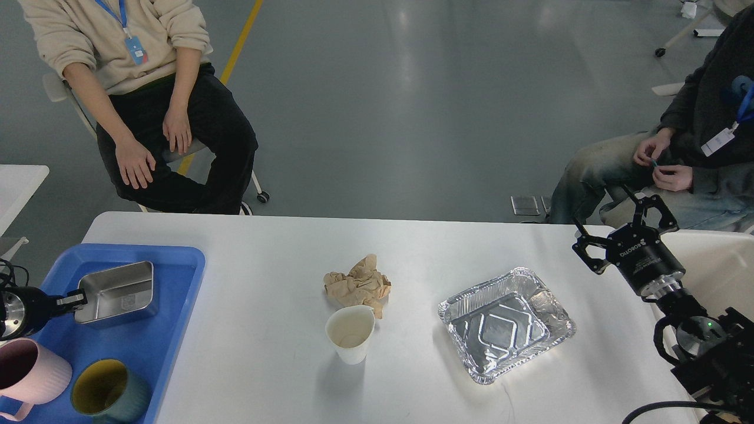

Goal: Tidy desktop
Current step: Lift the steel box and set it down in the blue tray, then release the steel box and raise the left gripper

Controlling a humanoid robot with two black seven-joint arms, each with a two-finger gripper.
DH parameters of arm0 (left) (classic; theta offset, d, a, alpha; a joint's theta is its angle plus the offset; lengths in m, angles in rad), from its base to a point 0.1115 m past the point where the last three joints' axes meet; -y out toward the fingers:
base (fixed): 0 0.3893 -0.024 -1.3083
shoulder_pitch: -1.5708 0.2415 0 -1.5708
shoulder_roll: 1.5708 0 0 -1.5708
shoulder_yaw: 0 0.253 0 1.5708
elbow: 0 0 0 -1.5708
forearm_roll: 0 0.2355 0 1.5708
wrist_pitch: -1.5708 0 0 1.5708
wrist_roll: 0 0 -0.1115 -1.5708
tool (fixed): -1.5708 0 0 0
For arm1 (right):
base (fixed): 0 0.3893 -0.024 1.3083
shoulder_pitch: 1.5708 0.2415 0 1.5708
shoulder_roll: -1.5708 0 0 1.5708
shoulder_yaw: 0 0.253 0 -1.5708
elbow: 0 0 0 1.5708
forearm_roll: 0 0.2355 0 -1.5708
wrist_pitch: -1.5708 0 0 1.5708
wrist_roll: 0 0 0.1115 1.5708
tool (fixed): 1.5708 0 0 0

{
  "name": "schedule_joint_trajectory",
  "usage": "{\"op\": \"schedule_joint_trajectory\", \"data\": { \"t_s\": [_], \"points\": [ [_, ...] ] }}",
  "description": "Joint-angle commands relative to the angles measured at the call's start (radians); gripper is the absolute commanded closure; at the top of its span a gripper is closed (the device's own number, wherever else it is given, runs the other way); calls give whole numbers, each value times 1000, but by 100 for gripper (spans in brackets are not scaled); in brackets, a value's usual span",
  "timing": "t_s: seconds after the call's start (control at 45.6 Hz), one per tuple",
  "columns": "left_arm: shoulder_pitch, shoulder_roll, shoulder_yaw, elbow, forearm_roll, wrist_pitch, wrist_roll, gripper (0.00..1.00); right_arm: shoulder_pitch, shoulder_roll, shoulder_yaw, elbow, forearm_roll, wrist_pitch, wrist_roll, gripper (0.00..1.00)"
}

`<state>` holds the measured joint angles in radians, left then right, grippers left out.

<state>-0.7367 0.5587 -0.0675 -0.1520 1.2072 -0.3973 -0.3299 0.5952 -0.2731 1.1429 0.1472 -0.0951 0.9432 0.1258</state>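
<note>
We are letting go of a steel box at its near-left rim with our left fingers, which are opening at that rim. The box is sitting low inside the blue tray, flat on its bottom, and its inside is looking bare. Nearer to us than those fingers, in the same tray, a pink mug and a dark green cup with a yellow inside are standing upright side by side; whether anything is in them we cannot tell.

The tray is resting on the left end of the desk, which is stretching from those fingers across to our right arm.

Our right fingers are hovering spread apart above the desk's far right corner, gripping nothing. Toward us and to the left of them, a foil tray is lying on the desk with nothing in it. Farther left, well apart from both sets of fingers, a white paper cup is standing upright, and just behind it, touching or nearly so, a crumpled brown paper is lying on the desk.

Two people are sitting beyond the desk, one at the far left, one at the far right.
</note>
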Motion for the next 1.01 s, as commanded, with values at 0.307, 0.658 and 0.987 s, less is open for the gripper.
{"op": "schedule_joint_trajectory", "data": {
  "t_s": [0.307,0.658,0.987],
  "points": [
    [-167,150,1,-1,-121,-331,-172,14,11,2,0,0,0,-1,0,0],
    [-517,253,-26,-12,-484,-563,-219,5,14,18,0,0,0,-3,0,0],
    [-208,-63,-195,-17,-1080,-563,-199,3,20,6,0,0,0,-3,-2,0]
  ]
}}
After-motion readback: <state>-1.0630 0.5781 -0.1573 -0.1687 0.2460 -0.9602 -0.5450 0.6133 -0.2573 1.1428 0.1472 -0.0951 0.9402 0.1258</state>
